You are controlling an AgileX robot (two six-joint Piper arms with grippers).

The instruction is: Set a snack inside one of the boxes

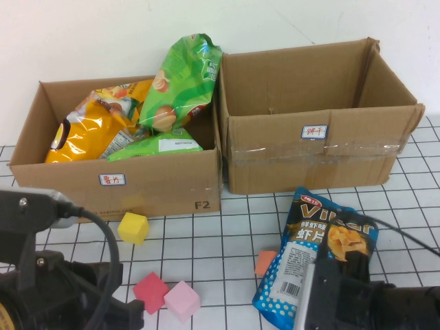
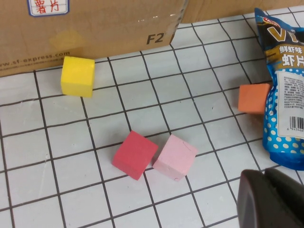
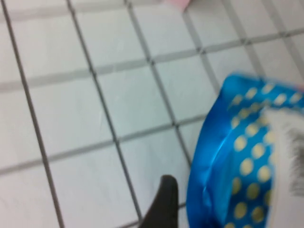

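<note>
High view overlooks table; wrist views near blue bag (image 1: 317, 254).

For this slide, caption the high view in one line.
Right gripper open over the blue snack bag; left gripper shut, parked near foam cubes.

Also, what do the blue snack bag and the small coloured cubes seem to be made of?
The blue snack bag looks like glossy printed plastic film: it shines and creases. The yellow cube, red cube and pink cube look like matte foam, with soft edges and no shine, though painted wood is possible. The right gripper is beside the bag; the left gripper is shut near the cubes.
</note>
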